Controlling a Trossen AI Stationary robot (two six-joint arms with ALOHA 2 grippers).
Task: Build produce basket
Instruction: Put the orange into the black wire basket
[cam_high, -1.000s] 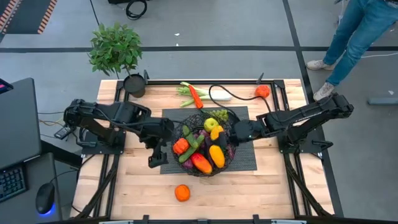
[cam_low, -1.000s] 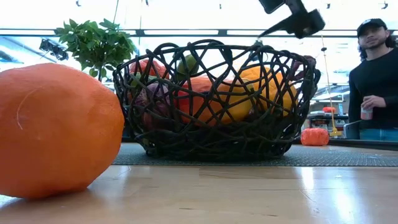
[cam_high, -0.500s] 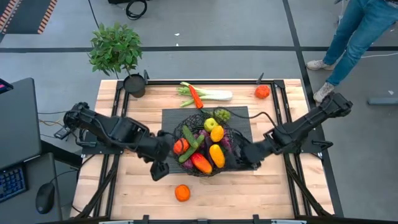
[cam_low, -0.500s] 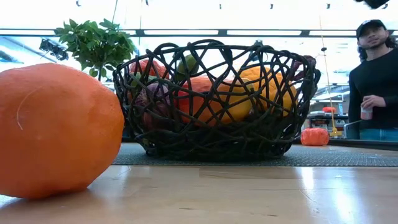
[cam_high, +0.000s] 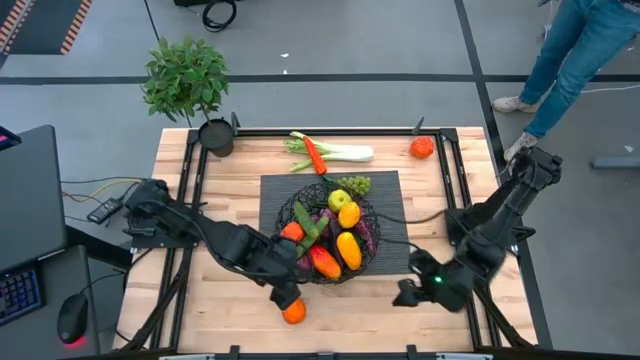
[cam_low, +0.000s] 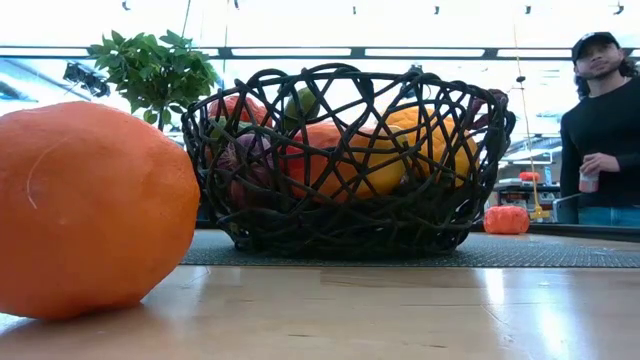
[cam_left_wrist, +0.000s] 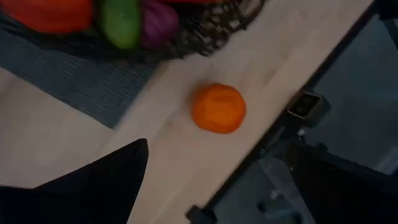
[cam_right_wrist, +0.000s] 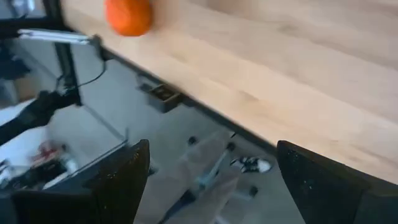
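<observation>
Wooden table (cam_high: 200, 300) bears leek (cam_high: 335, 152) beyond basket (cam_high: 372, 232); both grippers gape empty.

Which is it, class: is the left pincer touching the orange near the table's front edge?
Apart. The left wrist view shows bare wood between the open left pincer and the orange.

My wire basket (cam_high: 325, 238) sits mid-table on the mat, upright, full of produce (cam_high: 338, 240). One orange (cam_high: 293, 312) lies alone nr front edge; leek (cam_high: 335, 152) and tomato (cam_high: 422, 148) at back.
</observation>
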